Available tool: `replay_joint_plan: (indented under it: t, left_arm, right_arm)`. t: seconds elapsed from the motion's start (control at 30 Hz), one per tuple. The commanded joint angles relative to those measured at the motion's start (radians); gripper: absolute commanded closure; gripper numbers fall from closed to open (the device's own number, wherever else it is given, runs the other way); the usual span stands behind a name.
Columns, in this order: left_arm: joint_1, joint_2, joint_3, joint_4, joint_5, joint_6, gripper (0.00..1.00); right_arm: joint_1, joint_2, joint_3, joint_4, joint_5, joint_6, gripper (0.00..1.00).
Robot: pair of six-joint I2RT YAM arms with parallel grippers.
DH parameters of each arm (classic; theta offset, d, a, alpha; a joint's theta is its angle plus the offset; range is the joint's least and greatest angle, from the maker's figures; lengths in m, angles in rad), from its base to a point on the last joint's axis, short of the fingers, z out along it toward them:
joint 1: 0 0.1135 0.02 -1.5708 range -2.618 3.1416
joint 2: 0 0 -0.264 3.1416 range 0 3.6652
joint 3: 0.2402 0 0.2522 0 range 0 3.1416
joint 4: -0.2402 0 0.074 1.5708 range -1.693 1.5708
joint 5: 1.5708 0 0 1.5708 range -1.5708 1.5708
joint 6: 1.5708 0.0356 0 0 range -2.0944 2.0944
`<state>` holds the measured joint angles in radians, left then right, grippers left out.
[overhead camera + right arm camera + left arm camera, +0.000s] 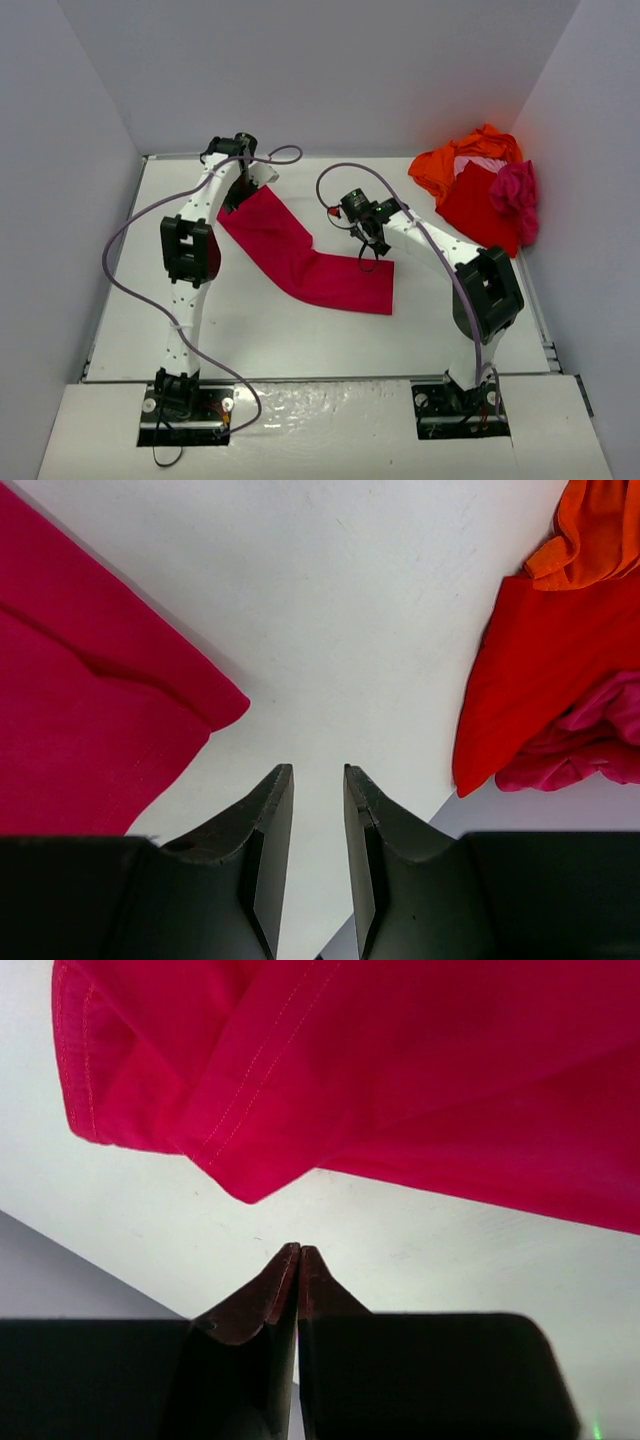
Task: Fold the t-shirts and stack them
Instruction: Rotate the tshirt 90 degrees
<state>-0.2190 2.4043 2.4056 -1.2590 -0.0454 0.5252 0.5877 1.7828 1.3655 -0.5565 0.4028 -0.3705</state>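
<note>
white tabletop (300, 340) boxed in by pale grey walls (330, 70) on three sides.

the crimson shirt (300, 255) lies flat near the middle of it, narrowed into a long band that runs from the far left toward the centre and then bends to the right like an elbow. its edges look doubled over, with a stitched hem showing at the far end in the left wrist view. it reads as partly folded, not yet a compact square.

the left gripper (300, 1252) is pinched fully closed on nothing, its tips just short of the band's far corner and, as far as i can tell, not touching the cloth. the right gripper (318, 775) hangs over the band's other end, jaws parted a little with only bare table between them. neither arm has hold of any cloth.

in the far right corner sits a crumpled heap, well apart from the crimson one. it holds the orange shirt (440, 165), the red shirt (480, 210), the magenta shirt (515, 195) on top of the red, and a bit of the pale pink shirt (478, 158) peeking out under the orange.

my judgement is that the job is early. one shirt is midway through folding, no stack exists yet, and the four in the heap all need spreading, folding and piling.
</note>
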Motion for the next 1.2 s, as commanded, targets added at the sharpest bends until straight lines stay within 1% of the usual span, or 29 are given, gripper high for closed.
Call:
replay_joint_plan:
  t: [0.0,0.1,0.2,0.3,0.37,0.47,0.63,0.8,0.93,1.1,1.17]
  left_arm:
    - [0.023,0.121,0.200,-0.346,0.071,0.089,1.00]
    - [0.026,0.197,0.240,-0.381,0.065,0.098,1.00]
    - [0.027,0.211,0.215,-0.354,0.066,0.104,1.00]
    - [0.026,0.238,0.198,-0.337,0.027,0.098,1.00]
    - [0.026,0.258,0.198,-0.326,0.011,0.089,1.00]
    - [0.022,0.263,0.190,-0.269,-0.021,0.051,1.00]
    - [-0.017,0.279,0.187,-0.086,-0.116,0.001,0.98]
    - [-0.060,0.304,0.209,0.009,-0.128,-0.018,0.96]
    - [-0.092,0.351,0.279,0.015,-0.144,-0.023,0.96]
    - [-0.107,0.350,0.307,0.069,-0.144,-0.046,0.94]
    - [-0.109,0.352,0.319,0.073,-0.146,-0.056,0.93]
  right_arm:
    - [-0.002,-0.060,0.006,0.009,0.017,0.005,0.76]
    - [0.000,-0.069,0.000,0.007,0.022,0.004,0.75]
    - [0.000,-0.079,-0.013,0.008,0.020,0.003,0.75]
    - [0.000,-0.089,-0.019,0.008,-0.003,0.003,0.76]
    - [0.000,-0.096,-0.018,0.000,-0.053,0.003,0.76]
    - [0.002,-0.114,-0.019,-0.014,-0.135,-0.005,0.76]
    - [0.010,-0.138,-0.027,-0.033,-0.293,-0.011,0.75]
    - [0.017,-0.139,-0.056,-0.072,-0.435,-0.038,0.75]
    - [0.015,-0.084,-0.070,-0.103,-0.446,-0.064,0.78]
    - [-0.002,0.019,-0.057,-0.101,-0.408,-0.085,0.81]
    - [-0.021,0.060,-0.044,-0.100,-0.366,-0.086,0.82]
